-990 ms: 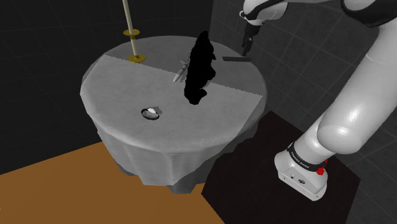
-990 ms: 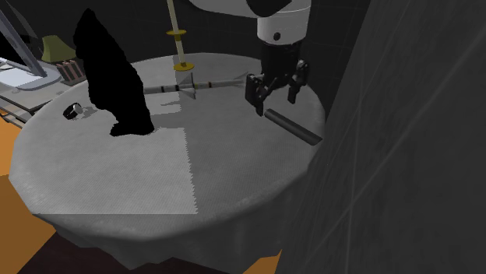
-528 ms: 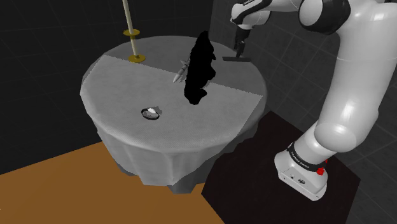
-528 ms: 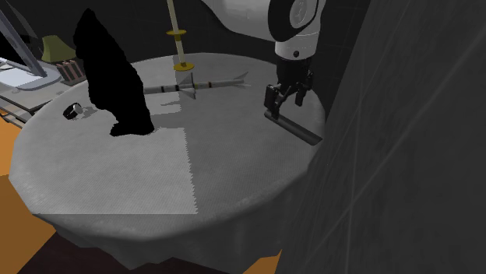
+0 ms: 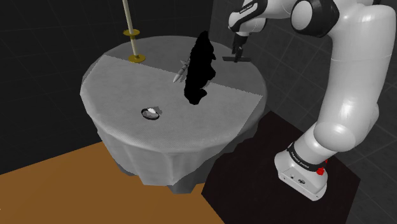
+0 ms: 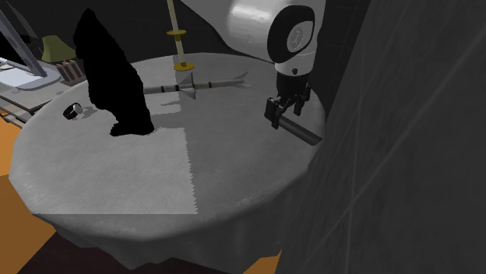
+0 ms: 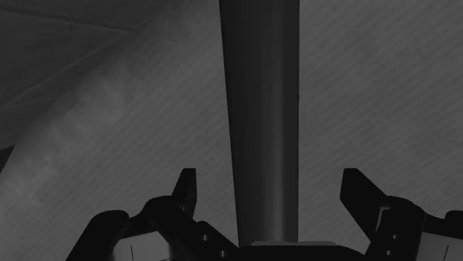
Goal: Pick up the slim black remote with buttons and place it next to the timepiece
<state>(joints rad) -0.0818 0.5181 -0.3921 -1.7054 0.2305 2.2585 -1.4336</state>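
Note:
The slim dark remote (image 5: 238, 60) lies flat near the far edge of the round cloth-covered table (image 5: 127, 89). It also shows at the second exterior view's right as the remote (image 6: 302, 132). My gripper (image 5: 238, 51) hangs low over one end of it, open. In the wrist view the remote (image 7: 261, 111) runs straight out from between the two fingers of the gripper (image 7: 271, 189), which stand apart on either side without touching it. The timepiece, a small round watch (image 5: 152, 113), lies on the near side of the table; it appears again as the watch (image 6: 74, 111).
A tall black shape (image 5: 200, 67) stands mid-table between remote and watch. A thin dart-like rod (image 5: 181, 72) lies beside it. A gold-based pole (image 5: 132, 39) rises at the far side. The table's edge (image 6: 315, 152) is close beside the remote.
The gripper has come down and shifted slightly to the shoulder view's left, from above the remote to straddling its end. The remote has not moved.

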